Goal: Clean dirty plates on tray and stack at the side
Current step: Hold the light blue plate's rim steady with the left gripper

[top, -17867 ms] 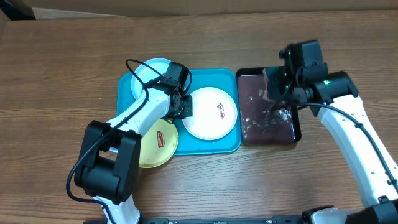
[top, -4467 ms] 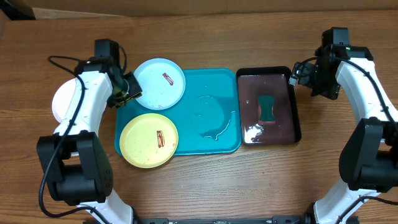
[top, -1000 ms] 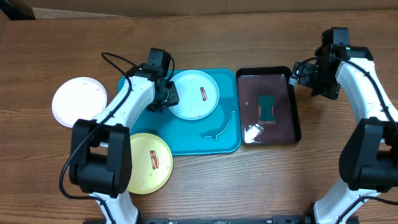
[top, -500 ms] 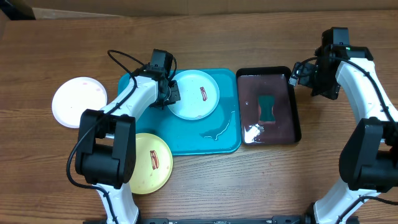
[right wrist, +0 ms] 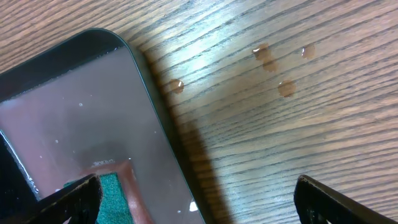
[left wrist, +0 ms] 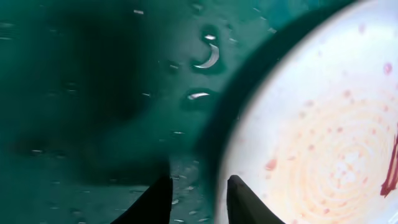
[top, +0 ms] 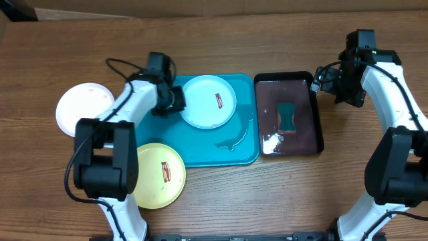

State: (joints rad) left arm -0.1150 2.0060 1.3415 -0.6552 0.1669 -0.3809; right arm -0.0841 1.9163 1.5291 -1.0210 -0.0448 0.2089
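The turquoise tray point(top: 207, 144) holds the cyan plate point(top: 208, 100); the yellow-green plate point(top: 160, 175) overlaps its front-left corner, and the white plate point(top: 83, 109) lies left of it. The left gripper point(left wrist: 199, 186), narrowly parted and empty, sits at the cyan plate's rim; the right gripper point(right wrist: 199, 193) gapes wide, empty.

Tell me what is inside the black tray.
The black tray holds murky reddish-brown water, with a green sponge lying in the middle and a white glare of light near one corner. The tray's bottom under the sponge is covered and cannot be seen.
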